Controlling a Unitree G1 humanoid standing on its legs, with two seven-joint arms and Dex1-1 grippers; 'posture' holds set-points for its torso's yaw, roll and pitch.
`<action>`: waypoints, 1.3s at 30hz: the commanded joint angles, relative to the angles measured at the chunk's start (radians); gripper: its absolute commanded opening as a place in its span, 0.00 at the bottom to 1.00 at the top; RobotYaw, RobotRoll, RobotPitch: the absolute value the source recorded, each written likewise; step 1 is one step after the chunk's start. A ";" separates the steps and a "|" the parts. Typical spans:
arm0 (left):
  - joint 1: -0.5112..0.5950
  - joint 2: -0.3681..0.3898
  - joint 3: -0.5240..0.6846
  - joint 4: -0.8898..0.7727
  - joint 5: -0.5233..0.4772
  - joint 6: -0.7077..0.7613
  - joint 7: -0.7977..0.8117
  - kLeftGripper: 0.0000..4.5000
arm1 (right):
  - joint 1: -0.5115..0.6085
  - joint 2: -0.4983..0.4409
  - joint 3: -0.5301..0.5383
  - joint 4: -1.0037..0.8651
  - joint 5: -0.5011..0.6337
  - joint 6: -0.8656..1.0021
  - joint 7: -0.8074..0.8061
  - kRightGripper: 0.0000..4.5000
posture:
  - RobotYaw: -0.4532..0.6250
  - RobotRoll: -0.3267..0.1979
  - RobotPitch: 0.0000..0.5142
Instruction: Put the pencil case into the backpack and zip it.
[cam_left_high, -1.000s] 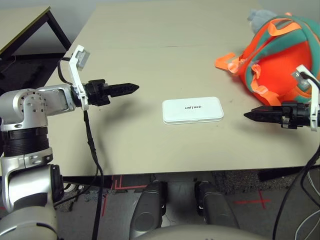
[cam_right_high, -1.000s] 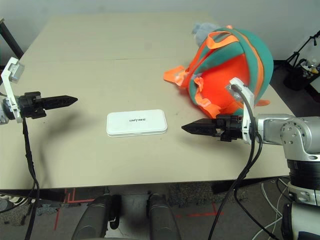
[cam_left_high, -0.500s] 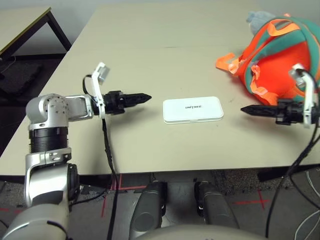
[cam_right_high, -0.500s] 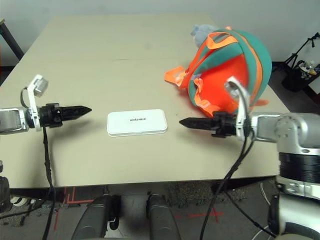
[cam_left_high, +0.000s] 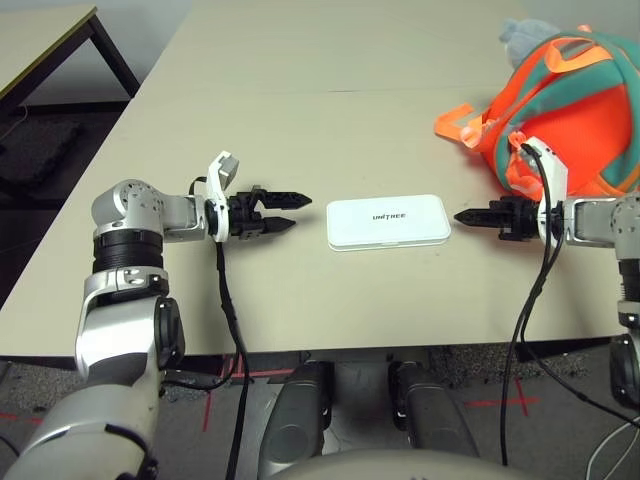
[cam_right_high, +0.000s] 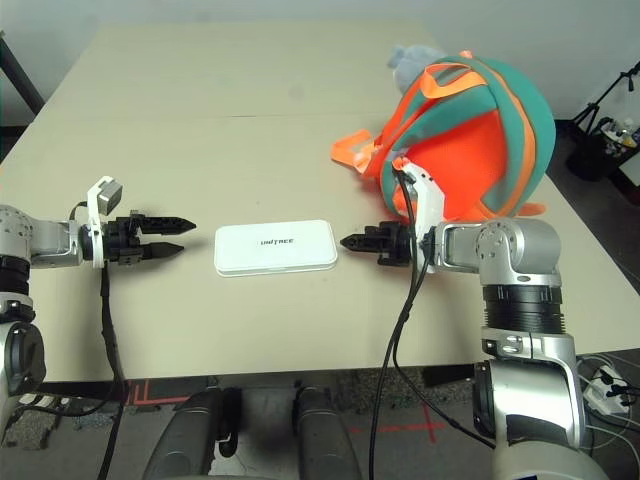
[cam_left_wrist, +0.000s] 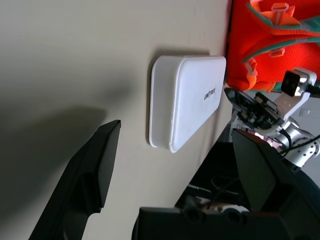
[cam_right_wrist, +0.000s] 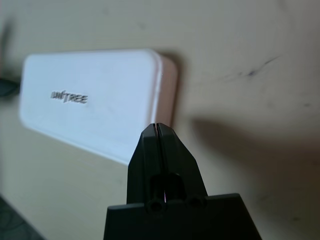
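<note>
I've brought both arms in on the pencil case (cam_left_high: 387, 220), lying flat mid-frame on the table (cam_left_high: 300, 130). My left end effector (cam_left_high: 285, 211) stands wide; my right end effector (cam_left_high: 462, 217) has just pinched empty beside its end. The backpack (cam_left_high: 570, 110) waits upper right.

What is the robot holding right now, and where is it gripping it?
Nothing. The left gripper is open and the right gripper shut on air, either side of the pencil case.

I see both silver forearms low over table, pointing inward at each other. L gripper (cam_left_high: 285, 209) has fingers spread wide, tips aimed right. R gripper (cam_left_high: 462, 217) has fingers pressed together to a point, nothing between them.
</note>
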 joint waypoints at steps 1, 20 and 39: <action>0.007 -0.031 -0.003 0.001 0.006 0.024 -0.001 1.00 | 0.016 0.020 0.003 -0.015 -0.055 -0.045 -0.063 0.01 | 0.57 0.62 0.35; 0.004 -0.185 -0.038 0.073 0.080 -0.062 0.023 1.00 | 0.018 0.159 0.146 -0.147 -0.195 -0.091 -0.163 0.01 | 0.56 0.62 0.36; 0.087 -0.148 -0.141 -0.080 0.055 -0.020 -0.086 0.54 | -0.014 0.229 0.116 -0.170 -0.206 -0.083 -0.184 0.00 | 0.56 0.62 0.37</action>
